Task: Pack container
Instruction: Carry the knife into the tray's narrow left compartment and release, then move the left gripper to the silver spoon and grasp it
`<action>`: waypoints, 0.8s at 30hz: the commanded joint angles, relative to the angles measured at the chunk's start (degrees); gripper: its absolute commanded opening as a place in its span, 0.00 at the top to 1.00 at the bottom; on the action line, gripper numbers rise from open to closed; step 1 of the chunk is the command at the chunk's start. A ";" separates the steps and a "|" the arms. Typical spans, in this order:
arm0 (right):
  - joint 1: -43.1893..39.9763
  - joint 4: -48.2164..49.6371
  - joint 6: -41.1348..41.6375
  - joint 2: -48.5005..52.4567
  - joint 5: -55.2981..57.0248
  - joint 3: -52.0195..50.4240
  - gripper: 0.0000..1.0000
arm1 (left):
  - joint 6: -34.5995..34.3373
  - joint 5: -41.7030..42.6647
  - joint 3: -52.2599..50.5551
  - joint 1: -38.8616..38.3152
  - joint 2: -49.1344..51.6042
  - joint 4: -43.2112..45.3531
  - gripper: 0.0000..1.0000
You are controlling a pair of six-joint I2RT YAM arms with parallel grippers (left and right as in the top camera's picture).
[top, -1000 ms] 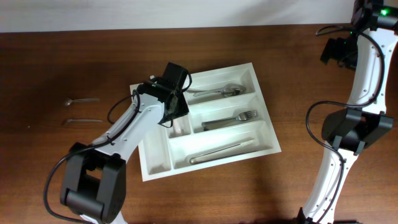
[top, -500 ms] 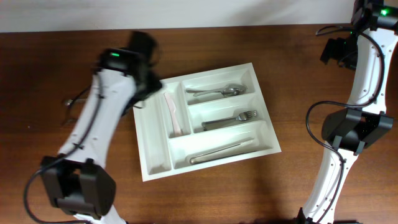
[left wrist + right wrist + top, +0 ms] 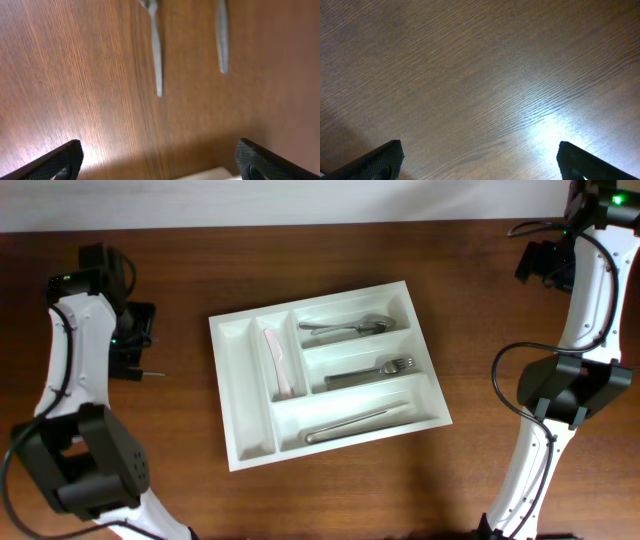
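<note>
The container (image 3: pixel 240 392), a white tray with compartments, lies at the table's middle. It holds a pale pink utensil (image 3: pixel 278 362) in a narrow slot, spoons (image 3: pixel 345 327), a fork (image 3: pixel 372 371) and a long metal piece (image 3: pixel 355 423) in the wide ones. My left gripper (image 3: pixel 138 345) hangs open over the table left of the tray. In the left wrist view the left gripper (image 3: pixel 160 165) is empty, and two metal utensil handles (image 3: pixel 156 55) (image 3: pixel 221 35) lie ahead on the wood. My right gripper (image 3: pixel 540 260) stays open at the far right, empty over bare wood (image 3: pixel 480 162).
A short tip of a loose utensil (image 3: pixel 153 372) shows beside the left arm. A white corner (image 3: pixel 210 175) peeks in at the bottom of the left wrist view. The right arm's base (image 3: pixel 575 390) stands right of the tray.
My left arm swung away from above the tray's narrow slots to the table's left side, and its jaws went wide. The pink utensil now lies uncovered in its slot. The right arm held still.
</note>
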 commanded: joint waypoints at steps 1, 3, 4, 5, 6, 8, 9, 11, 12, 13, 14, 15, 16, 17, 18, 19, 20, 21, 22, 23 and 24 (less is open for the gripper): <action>0.28 0.04 -0.42 0.48 0.90 -0.13 0.01 | -1.14 1.46 -0.66 1.79 5.79 0.98 0.01; 0.28 0.02 -0.42 0.48 0.90 -0.13 0.01 | -0.94 1.46 -0.66 2.40 7.48 1.25 0.01; 0.28 0.02 -0.42 0.48 0.90 -0.13 0.01 | -0.96 1.49 -0.66 2.99 9.01 1.36 0.01; 0.31 0.02 -0.42 0.48 0.90 -0.13 0.01 | -0.96 1.51 -0.66 3.58 10.54 1.49 0.01; 0.31 0.02 -0.44 0.48 0.90 -0.13 0.01 | -0.94 1.46 -0.66 4.09 11.67 1.49 0.01; 0.28 0.02 -0.42 0.48 0.90 -0.13 0.01 | -0.50 1.44 -0.66 4.66 12.59 1.60 0.01; 0.28 0.02 -0.42 0.48 0.90 -0.13 0.01 | -0.46 1.44 -0.66 4.90 12.74 1.60 0.01; 0.31 0.02 -0.44 0.48 0.90 -0.13 0.01 | 0.39 1.46 -0.66 5.38 13.51 2.23 0.01; 0.31 0.04 -0.42 0.48 0.90 -0.13 0.01 | 0.37 1.44 -0.70 5.53 13.86 2.43 0.01; 0.31 0.02 -0.42 0.48 0.90 -0.13 0.01 | 0.37 1.36 -0.70 5.62 14.16 2.67 0.01; 0.31 0.02 -0.42 0.48 0.90 -0.13 0.01 | 0.35 1.25 -0.70 5.62 14.40 2.82 0.01; 0.31 0.02 -0.42 0.48 0.90 -0.13 0.01 | 0.39 0.81 -0.70 5.64 14.58 3.02 0.01; 0.28 0.02 -0.42 0.48 0.90 -0.13 0.01 | 0.35 0.22 -0.70 5.62 14.75 3.08 0.01; 0.31 0.02 -0.42 0.48 0.90 -0.13 0.01 | 0.37 -0.26 -0.70 5.62 14.80 3.26 0.01; 0.31 0.02 -0.42 0.48 0.90 -0.13 0.01 | 0.37 -1.05 -0.70 5.64 14.80 3.41 0.01; 0.31 0.02 -0.42 0.48 0.90 -0.13 0.01 | 0.57 -1.68 -0.70 5.64 14.80 3.67 0.01; 0.31 0.04 -0.42 0.48 0.90 -0.13 0.01 | 1.49 -2.29 -0.70 5.64 14.80 4.70 0.01; 0.31 0.02 -0.42 0.48 0.90 -0.13 0.01 | 1.62 -2.43 -0.70 5.68 14.80 5.07 0.01; 0.28 0.02 -0.42 0.48 0.90 -0.13 0.01 | 1.64 -2.54 -0.70 5.73 14.82 5.40 0.01; 0.31 0.02 -0.42 0.48 0.90 -0.13 0.01 | 1.64 -2.86 -0.72 5.75 14.82 5.73 0.01; 0.31 0.02 -0.42 0.48 0.90 -0.13 0.01 | 1.66 -3.54 -0.72 5.79 14.84 6.01 0.01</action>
